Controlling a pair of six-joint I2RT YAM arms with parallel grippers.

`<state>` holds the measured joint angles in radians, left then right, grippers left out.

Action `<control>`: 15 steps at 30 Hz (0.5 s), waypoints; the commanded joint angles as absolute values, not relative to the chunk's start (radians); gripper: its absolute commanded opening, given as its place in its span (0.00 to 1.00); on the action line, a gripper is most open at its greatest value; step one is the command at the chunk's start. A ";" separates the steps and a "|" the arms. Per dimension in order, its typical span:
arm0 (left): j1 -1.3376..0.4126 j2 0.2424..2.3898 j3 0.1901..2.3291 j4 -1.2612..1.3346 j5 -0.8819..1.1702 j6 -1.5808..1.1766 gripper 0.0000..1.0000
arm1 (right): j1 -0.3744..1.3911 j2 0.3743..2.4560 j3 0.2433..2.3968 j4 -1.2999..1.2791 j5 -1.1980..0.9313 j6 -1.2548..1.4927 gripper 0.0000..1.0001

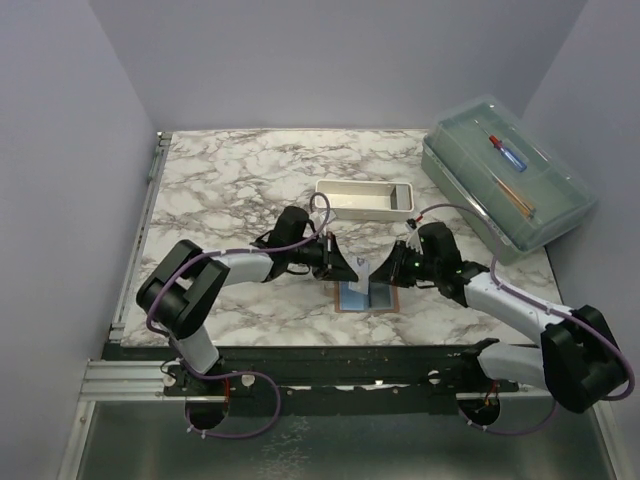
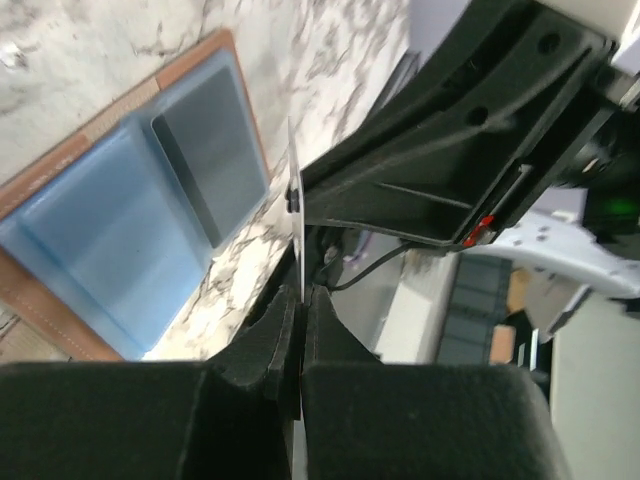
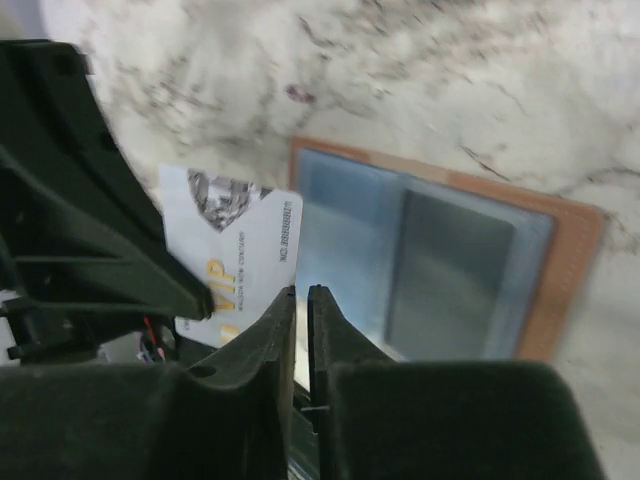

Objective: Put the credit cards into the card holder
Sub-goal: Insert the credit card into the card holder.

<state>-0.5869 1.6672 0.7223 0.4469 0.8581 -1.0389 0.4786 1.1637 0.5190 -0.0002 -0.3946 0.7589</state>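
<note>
Both arms meet over the card holder (image 1: 364,297), which lies open and flat on the marble worktop (image 1: 240,190), blue-grey inside facing up and tan border showing around it. The left end effector (image 2: 301,295) is pressed together on a credit card (image 3: 240,255), which appears edge-on between its fingers in the left wrist view and stands upright just above the card holder. In the right wrist view the same card shows its whitish face with "VIP" printed on it, beside the left arm's black body. The right end effector (image 3: 301,300) has its fingers slightly apart with only a narrow gap; whether it touches the card cannot be told. Behind the arms sit a white rectangular tray (image 1: 365,200) and, at the far right, a clear lidded box (image 1: 508,180).
</note>
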 commanded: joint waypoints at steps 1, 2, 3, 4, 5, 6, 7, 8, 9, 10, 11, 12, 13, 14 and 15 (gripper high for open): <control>-0.657 1.718 0.793 0.172 0.818 -0.854 0.00 | 0.480 1.230 0.532 -0.137 -0.377 0.735 0.09; -0.659 1.731 0.793 0.172 0.812 -0.864 0.00 | 0.480 1.238 0.532 -0.147 -0.355 0.743 0.06; -0.659 1.742 0.793 0.173 0.809 -0.875 0.00 | 0.480 1.245 0.533 -0.158 -0.334 0.748 0.04; -0.659 1.755 0.795 0.173 0.810 -0.881 0.00 | 0.480 1.252 0.539 -0.178 -0.312 0.750 0.03; -0.661 1.766 0.796 0.172 0.813 -0.886 0.00 | 0.480 1.260 0.546 -0.199 -0.283 0.752 0.01; -0.663 1.775 0.798 0.172 0.815 -0.889 0.00 | 0.480 1.263 0.551 -0.220 -0.260 0.753 0.00; -0.664 1.781 0.798 0.172 0.817 -0.891 0.00 | 0.480 1.264 0.552 -0.235 -0.241 0.753 0.00; -0.667 1.786 0.800 0.172 0.818 -0.887 0.00 | 0.480 1.263 0.550 -0.243 -0.226 0.756 0.00; -0.669 1.789 0.802 0.172 0.820 -0.883 0.00 | 0.479 1.263 0.546 -0.246 -0.215 0.758 0.00; -0.671 1.793 0.802 0.172 0.822 -0.881 0.00 | 0.480 1.265 0.542 -0.250 -0.205 0.760 0.00; -0.671 1.801 0.803 0.173 0.824 -0.879 0.00 | 0.480 1.271 0.542 -0.259 -0.195 0.761 0.00; -0.671 1.809 0.805 0.173 0.829 -0.878 0.00 | 0.480 1.280 0.543 -0.265 -0.185 0.763 0.00; -0.671 1.815 0.807 0.172 0.833 -0.876 0.00 | 0.479 1.285 0.541 -0.267 -0.181 0.765 0.00; -0.670 1.821 0.808 0.174 0.837 -0.877 0.00 | 0.480 1.290 0.540 -0.266 -0.180 0.765 0.00; -0.671 1.824 0.808 0.175 0.841 -0.878 0.00 | 0.480 1.293 0.539 -0.265 -0.180 0.767 0.00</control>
<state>-0.6655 1.8000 0.7815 0.1833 0.8303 -0.8989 0.4786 1.2697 0.5209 -0.2180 -0.2440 0.7589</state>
